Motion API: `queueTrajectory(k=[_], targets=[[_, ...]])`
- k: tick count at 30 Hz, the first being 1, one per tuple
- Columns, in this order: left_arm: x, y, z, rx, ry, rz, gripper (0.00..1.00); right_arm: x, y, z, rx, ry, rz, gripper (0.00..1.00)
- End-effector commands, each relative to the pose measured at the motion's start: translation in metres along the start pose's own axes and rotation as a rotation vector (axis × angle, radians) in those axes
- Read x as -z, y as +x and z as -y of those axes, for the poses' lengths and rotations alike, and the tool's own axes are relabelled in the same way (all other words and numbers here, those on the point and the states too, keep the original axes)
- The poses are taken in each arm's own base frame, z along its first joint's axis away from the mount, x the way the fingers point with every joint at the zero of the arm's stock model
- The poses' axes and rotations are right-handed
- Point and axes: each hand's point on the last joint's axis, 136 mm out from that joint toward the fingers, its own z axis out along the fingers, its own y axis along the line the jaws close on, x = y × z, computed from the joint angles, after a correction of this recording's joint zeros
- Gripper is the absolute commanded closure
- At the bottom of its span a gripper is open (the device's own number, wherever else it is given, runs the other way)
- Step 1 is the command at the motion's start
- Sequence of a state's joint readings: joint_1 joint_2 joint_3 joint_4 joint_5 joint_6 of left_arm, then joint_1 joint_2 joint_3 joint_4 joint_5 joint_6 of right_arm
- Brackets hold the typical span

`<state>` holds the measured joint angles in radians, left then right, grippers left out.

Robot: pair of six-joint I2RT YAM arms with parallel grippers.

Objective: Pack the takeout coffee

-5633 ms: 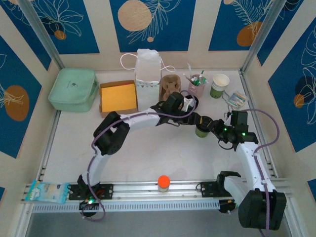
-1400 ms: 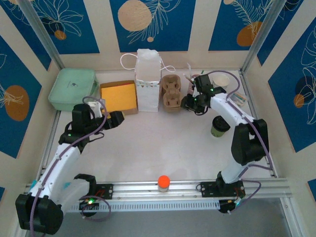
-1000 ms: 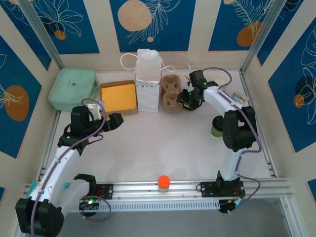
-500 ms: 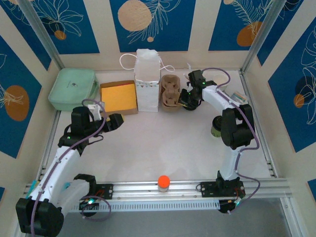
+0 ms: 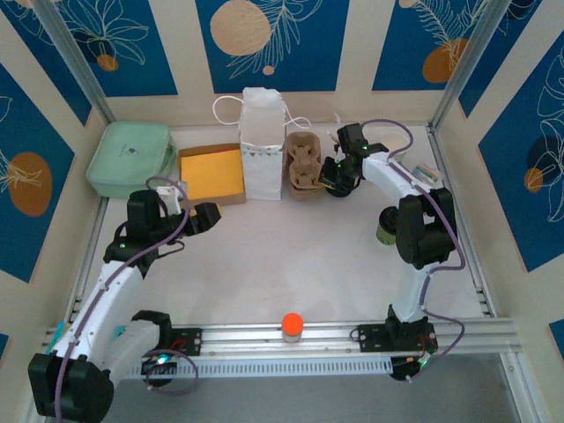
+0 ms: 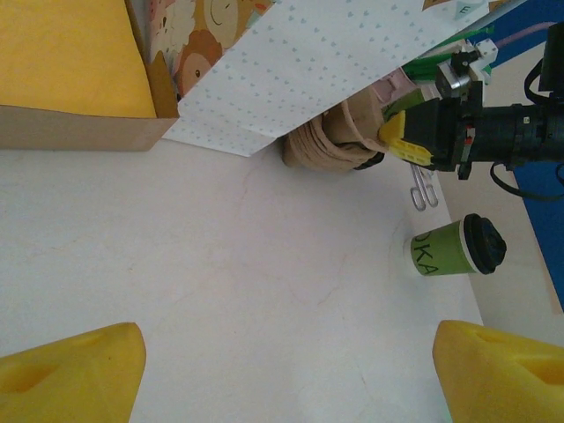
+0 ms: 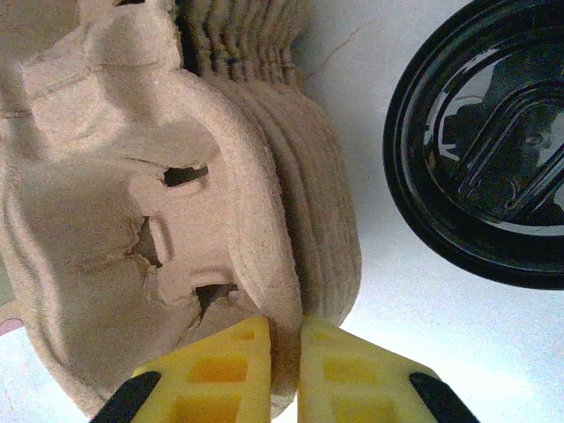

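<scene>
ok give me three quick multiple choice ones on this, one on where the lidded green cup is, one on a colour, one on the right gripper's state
1. The takeout coffee is: A standing on the table; B lifted in the air; C lying on its side at the near edge.
2. Its lid is: A white; B black; C pink.
3. The right gripper is: A wide open; B shut on the edge of the top cup carrier; C shut on the takeout coffee.

Answers: 1 A, the left wrist view shows it resting on the table; 2 B, the lid is black above green sides; 3 B, the right wrist view shows its jaws pinching the carrier's rim.
</scene>
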<state>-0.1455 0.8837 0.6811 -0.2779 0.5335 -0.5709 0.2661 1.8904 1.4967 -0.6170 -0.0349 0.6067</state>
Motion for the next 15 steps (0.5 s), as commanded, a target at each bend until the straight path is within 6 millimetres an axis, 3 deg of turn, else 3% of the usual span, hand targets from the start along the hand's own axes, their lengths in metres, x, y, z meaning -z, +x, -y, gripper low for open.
queueTrajectory(k=[1, 15], targets=[[0.0018, 0.0000, 0.0022, 0.009, 0.021, -0.001, 0.15, 0.0168, -0.0005, -0.0102, 0.010, -0.036, 0.011, 0.87], [0.0017, -0.0011, 0.0029, 0.007, 0.023, 0.000, 0.15, 0.0119, 0.0021, -0.0046, 0.019, 0.000, -0.001, 0.81]])
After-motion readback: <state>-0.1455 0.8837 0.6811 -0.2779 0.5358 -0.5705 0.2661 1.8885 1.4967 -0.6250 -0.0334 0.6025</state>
